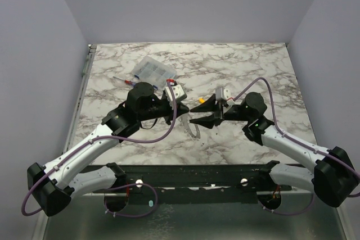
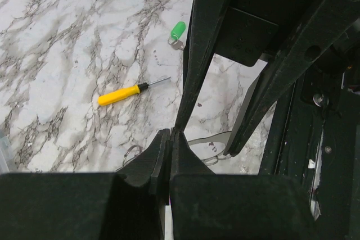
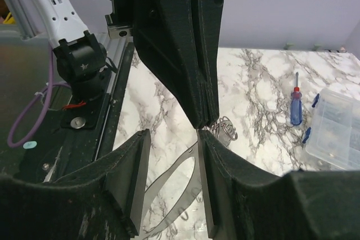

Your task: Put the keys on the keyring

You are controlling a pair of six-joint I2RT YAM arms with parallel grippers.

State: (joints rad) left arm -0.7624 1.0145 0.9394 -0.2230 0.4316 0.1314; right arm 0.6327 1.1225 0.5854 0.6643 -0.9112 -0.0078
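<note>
The keyring (image 3: 179, 190) is a thin pale grey band in a long loop, with small wire rings (image 3: 226, 128) at its top end. My left gripper (image 2: 170, 132) is shut, and the top of the band comes out right at its tips (image 3: 202, 117). The band (image 2: 216, 139) hangs down between the open fingers of my right gripper (image 3: 172, 134), close to the right-hand finger (image 3: 206, 184). From above, both grippers (image 1: 184, 109) (image 1: 194, 114) meet tip to tip at mid-table. One green-headed key (image 2: 178, 31) lies on the marble, apart from both grippers.
A yellow screwdriver with a black collar (image 2: 132, 91) lies near the key. A red-and-blue screwdriver (image 3: 295, 105) and a clear compartment box (image 3: 337, 130) lie at the far left of the table (image 1: 247, 66). Walls close in three sides.
</note>
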